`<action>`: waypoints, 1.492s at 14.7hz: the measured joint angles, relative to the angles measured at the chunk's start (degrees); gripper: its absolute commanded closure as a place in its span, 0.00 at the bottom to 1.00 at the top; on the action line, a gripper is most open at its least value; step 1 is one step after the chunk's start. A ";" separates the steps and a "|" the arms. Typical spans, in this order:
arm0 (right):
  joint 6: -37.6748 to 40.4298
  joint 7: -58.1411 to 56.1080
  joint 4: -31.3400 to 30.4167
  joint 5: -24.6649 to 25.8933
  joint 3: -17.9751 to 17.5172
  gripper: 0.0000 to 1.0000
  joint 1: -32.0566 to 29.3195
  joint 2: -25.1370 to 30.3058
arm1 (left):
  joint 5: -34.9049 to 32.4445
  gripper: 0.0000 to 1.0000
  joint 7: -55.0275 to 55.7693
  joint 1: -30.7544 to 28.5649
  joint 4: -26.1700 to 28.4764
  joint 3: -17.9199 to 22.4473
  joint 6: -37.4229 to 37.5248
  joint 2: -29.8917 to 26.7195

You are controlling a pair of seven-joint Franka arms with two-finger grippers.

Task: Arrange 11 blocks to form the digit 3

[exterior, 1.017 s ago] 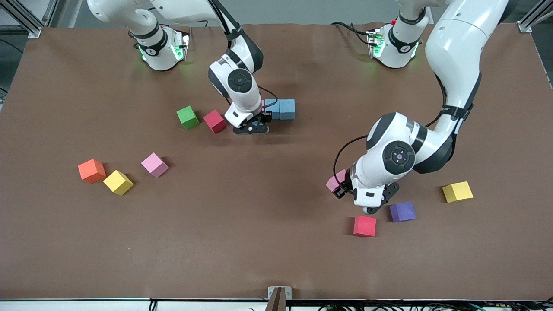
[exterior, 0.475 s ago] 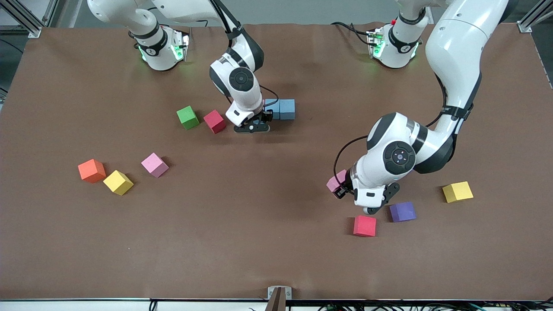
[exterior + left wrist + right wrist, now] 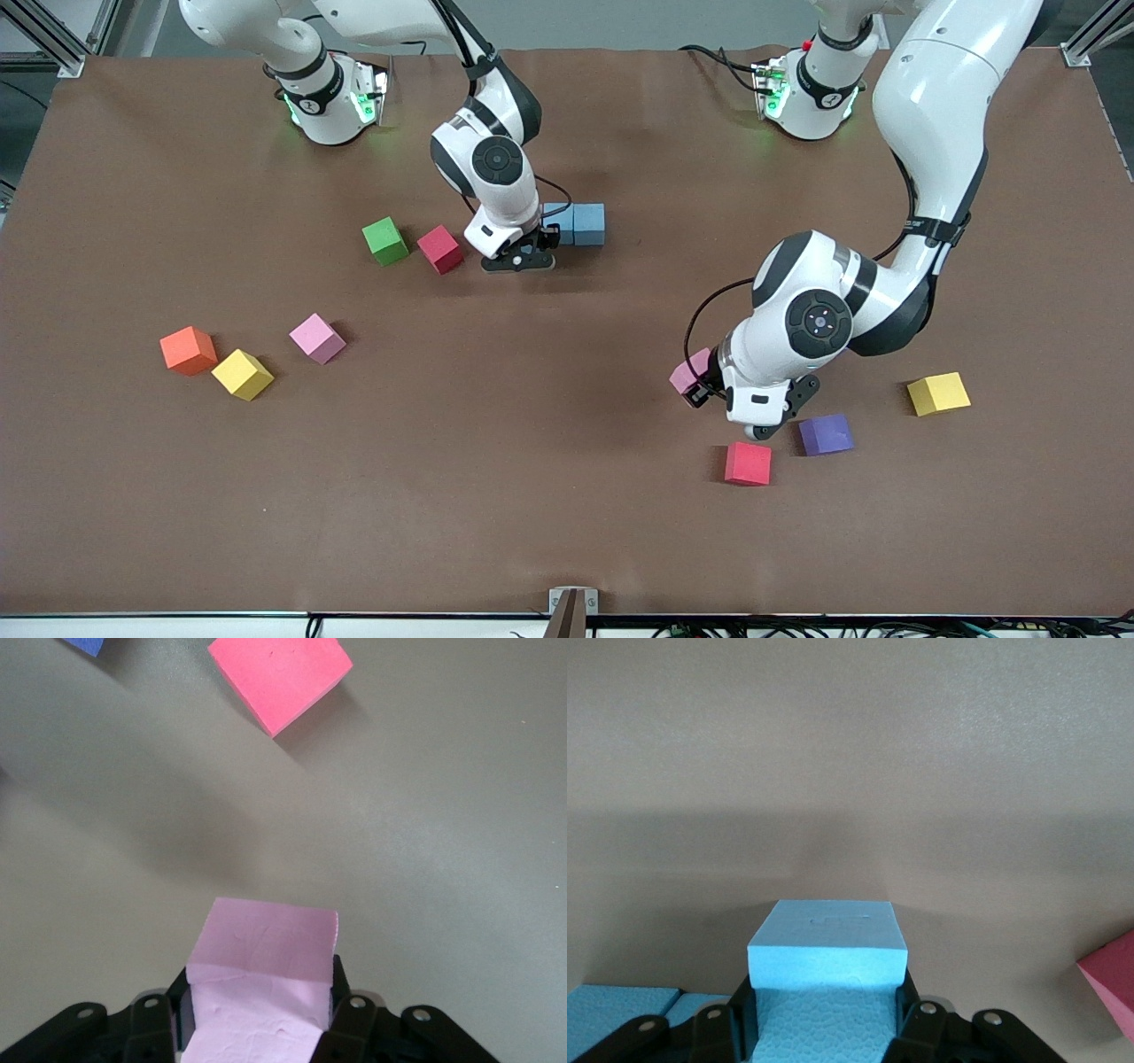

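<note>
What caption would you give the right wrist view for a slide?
Right hand shut on a light blue block, beside two more blue blocks, with a red block nearby.

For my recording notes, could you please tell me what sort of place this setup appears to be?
Most likely a robotics lab workbench: two white arms are bolted along one edge of a brown-covered table, aluminium frame posts stand at its corners, and loose foam cubes such as the green cube and orange cube lie scattered as practice objects.

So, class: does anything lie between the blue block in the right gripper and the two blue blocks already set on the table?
Nothing visible does. The right gripper holds its blue block right beside the two blue blocks; the red block and green block sit away, toward the right arm's end.
</note>
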State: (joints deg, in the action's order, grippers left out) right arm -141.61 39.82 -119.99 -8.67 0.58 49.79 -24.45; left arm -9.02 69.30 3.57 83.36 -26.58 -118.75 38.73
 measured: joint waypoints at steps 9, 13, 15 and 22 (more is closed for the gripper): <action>0.14 0.02 -0.18 0.63 0.29 0.00 0.04 -0.02 | 0.00 0.81 -0.06 -0.01 -0.01 0.00 0.00 0.00; 1.87 0.26 1.01 0.68 1.04 0.00 0.00 0.23 | 0.00 0.81 -0.12 -0.01 -0.02 0.00 0.00 0.00; 7.18 2.11 4.42 0.69 1.86 0.00 -0.26 1.15 | 0.00 0.81 -0.13 -0.01 -0.03 -0.03 0.00 0.00; 26.27 -4.51 15.47 1.03 9.72 0.00 -9.79 6.51 | 0.00 0.81 -0.14 -0.01 -0.18 -0.09 1.02 -0.18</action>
State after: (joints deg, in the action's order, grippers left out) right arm -115.34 35.32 -104.52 -7.65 10.30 40.00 -17.94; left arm -9.02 69.16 3.56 83.18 -26.67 -117.73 38.55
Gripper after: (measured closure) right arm 0.000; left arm 0.432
